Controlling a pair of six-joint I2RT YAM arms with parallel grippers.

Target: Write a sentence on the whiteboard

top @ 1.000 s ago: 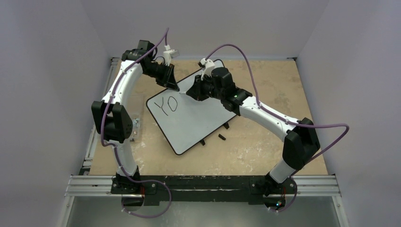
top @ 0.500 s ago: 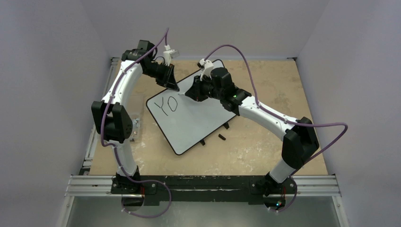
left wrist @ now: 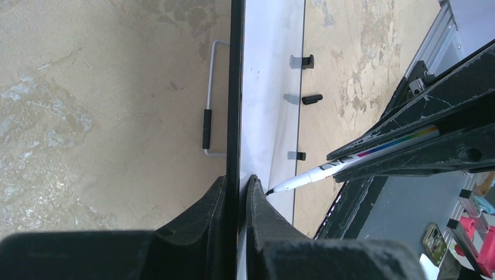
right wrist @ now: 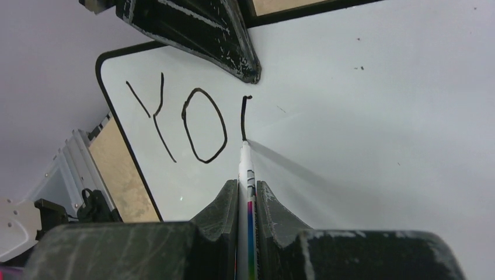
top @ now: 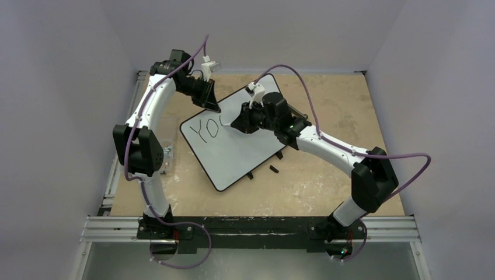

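The whiteboard (top: 236, 149) lies tilted on the table, white with a thin black frame. The sentence (right wrist: 181, 119) reads "YO" plus one fresh downward stroke (right wrist: 243, 116); it also shows in the top view (top: 207, 130). My right gripper (right wrist: 247, 189) is shut on a white marker (right wrist: 246, 169) with a rainbow stripe, its tip touching the board at the stroke's lower end. My left gripper (left wrist: 236, 182) is shut on the whiteboard's upper edge (left wrist: 236, 87). The marker tip (left wrist: 271, 191) shows beside the left fingers.
A small black cap (top: 273, 170) lies on the tan table near the board's lower right edge. Black board feet (top: 279, 155) stick out there. A metal stand wire (left wrist: 211, 99) shows behind the board. Aluminium rails run along the table's left and near edges.
My right gripper moved down and slightly toward me across the board, drawing a new vertical stroke right of the "O". The left gripper and board stayed put.
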